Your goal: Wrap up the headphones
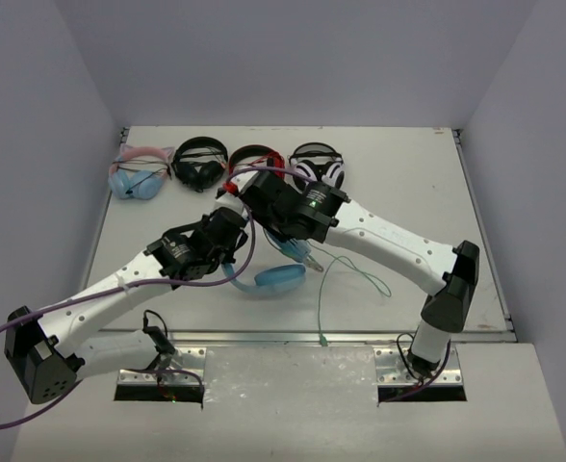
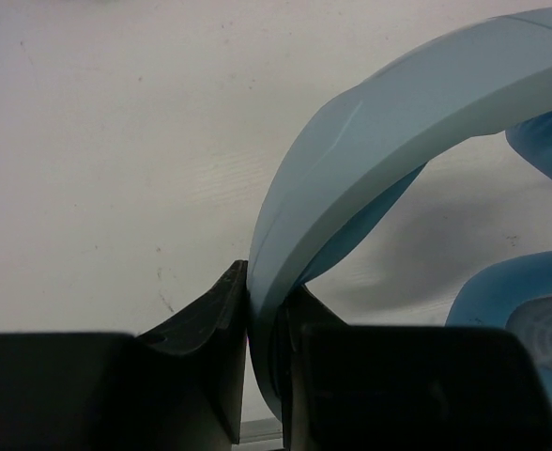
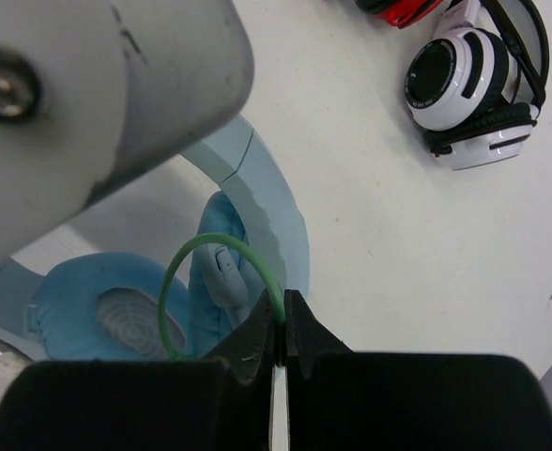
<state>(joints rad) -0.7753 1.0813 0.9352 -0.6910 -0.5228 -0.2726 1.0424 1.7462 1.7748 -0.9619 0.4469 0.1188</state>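
The light-blue headphones lie near the table's middle, under both arms. My left gripper is shut on the blue headband; in the left wrist view the band runs between the jaws of that gripper, with a blue ear cup at the right. My right gripper is shut on the thin pale-green cable, which loops up from the ear cup into the closed jaws of the gripper. The loose cable trails toward the table's front edge.
A row of other headphones lies at the back: a pale-blue pair with pink cat ears, a black pair, a red-and-black pair and a white-and-black pair, which also shows in the right wrist view. The left arm's grey body hangs close above.
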